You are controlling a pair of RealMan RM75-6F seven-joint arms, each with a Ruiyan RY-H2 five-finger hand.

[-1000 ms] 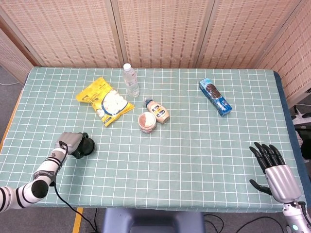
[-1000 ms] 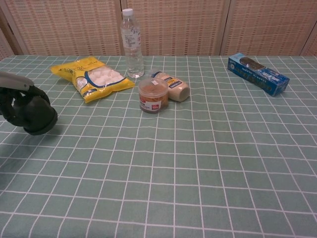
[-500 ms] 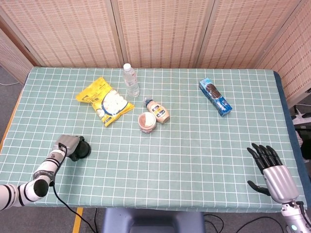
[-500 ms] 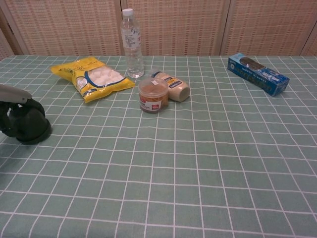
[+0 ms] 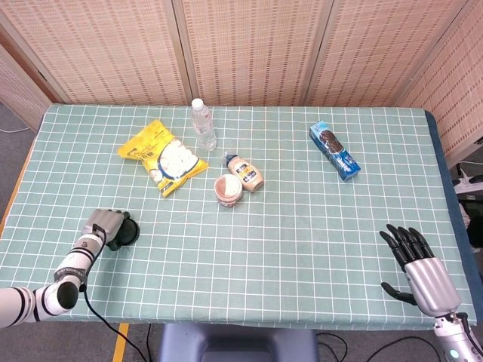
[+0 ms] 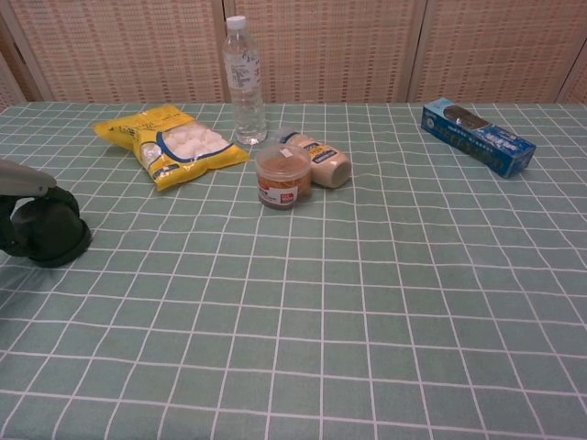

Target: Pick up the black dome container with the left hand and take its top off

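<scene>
The black dome container (image 5: 125,233) stands on the green checked tablecloth near the front left; in the chest view the container (image 6: 50,234) shows at the far left edge. My left hand (image 5: 106,225) is wrapped around its left side and grips it, and the left hand (image 6: 16,188) shows only partly in the chest view. The container looks whole, with its top in place. My right hand (image 5: 417,265) hovers at the front right corner of the table with its fingers spread and nothing in it; the chest view does not show it.
In the middle of the table (image 5: 302,219) lie a yellow snack bag (image 5: 164,157), a water bottle (image 5: 203,124), a small round tub (image 5: 229,189) and a lying sauce bottle (image 5: 245,173). A blue biscuit box (image 5: 333,150) lies at the back right. Wicker screens stand behind.
The left hand has drawn the container left and toward the front edge and brought it down from a tilt onto the cloth. The right hand has drifted slightly nearer.
</scene>
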